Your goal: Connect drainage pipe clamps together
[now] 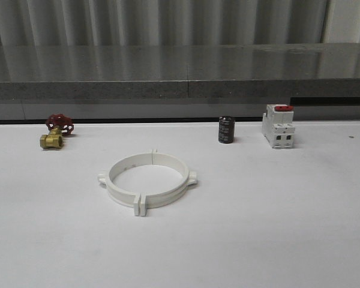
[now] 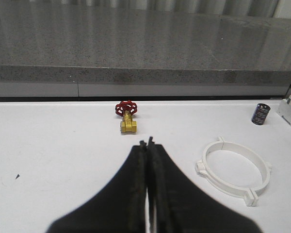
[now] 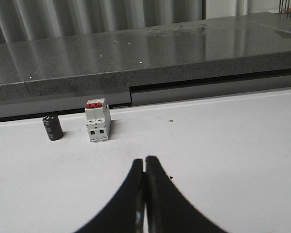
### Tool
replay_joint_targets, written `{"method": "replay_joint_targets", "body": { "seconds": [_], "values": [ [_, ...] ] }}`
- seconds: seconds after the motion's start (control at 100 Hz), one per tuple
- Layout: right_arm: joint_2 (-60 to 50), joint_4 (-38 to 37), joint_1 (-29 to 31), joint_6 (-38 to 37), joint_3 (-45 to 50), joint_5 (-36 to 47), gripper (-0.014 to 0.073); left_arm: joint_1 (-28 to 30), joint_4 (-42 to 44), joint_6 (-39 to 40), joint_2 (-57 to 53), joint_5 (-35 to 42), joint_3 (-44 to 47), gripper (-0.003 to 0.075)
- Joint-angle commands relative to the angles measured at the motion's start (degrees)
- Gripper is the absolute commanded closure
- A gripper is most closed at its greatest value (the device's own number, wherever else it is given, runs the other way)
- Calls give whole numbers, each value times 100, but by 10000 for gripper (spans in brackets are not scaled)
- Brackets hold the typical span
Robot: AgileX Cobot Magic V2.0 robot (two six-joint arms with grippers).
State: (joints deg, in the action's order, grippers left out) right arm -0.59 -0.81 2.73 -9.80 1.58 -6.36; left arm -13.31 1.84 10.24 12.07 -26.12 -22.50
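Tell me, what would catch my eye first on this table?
Most likely the big white ring near the middle of the white table: two half-rings whose flat ends meet at front and back. Next, the splashes of colour along the far edge: a brass valve with a red handwheel on the left, and a black cylinder beside a white block with a red top on the right.

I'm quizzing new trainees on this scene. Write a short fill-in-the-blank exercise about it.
1. The two drainage pipe clamps lie joined as one ____.
2. The brass valve has a ____ handwheel.
3. The black cylinder stands beside the white ____.
4. Both the left gripper and right gripper are ____.

Answers: ring; red; block; shut
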Motion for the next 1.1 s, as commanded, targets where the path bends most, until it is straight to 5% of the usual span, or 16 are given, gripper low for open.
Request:
{"method": "replay_joint_targets", "body": {
  "seconds": [0.0, 1.09],
  "values": [
    [-89, -12, 10, 57, -91, 454, 662, 29, -6, 0, 45, 419, -158, 740],
    [-89, -17, 10, 57, -91, 301, 662, 40, 126, 0, 45, 744, -47, 740]
  ]
}}
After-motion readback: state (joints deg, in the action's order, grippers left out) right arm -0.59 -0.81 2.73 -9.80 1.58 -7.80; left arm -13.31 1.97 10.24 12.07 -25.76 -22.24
